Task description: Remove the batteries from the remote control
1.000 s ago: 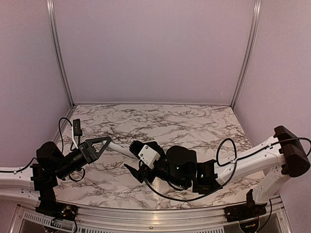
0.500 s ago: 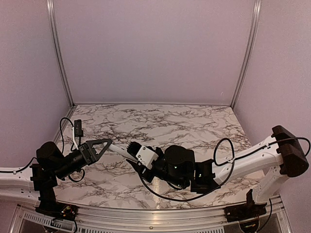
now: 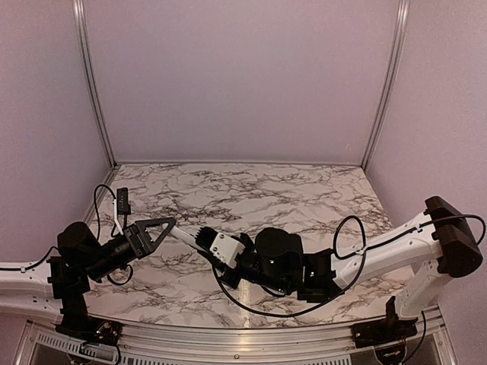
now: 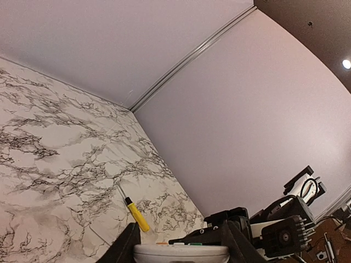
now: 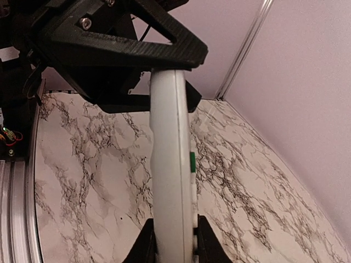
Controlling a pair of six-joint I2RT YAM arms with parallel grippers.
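Moved: right gripper (image 3: 205, 239) has closed over the last second on the free end of the remote control (image 3: 186, 235).
Remote control: held off the table (image 3: 266, 190) at its 7 o'clock area, spanning both grippers.
Left gripper (image 3: 169, 225): clamped on the other end.
Right gripper: fingers (image 5: 145, 241) press both faces, seemingly gripping.
Batteries: unseen, probably still inside.
Meaning: being handed from left gripper to right.

Left arm lies low, reaching rightward; right arm folds across toward the left. The left gripper (image 3: 169, 226) and right gripper (image 3: 204, 239) face each other, jaws of each closed on opposite ends of the remote control (image 3: 185, 235).
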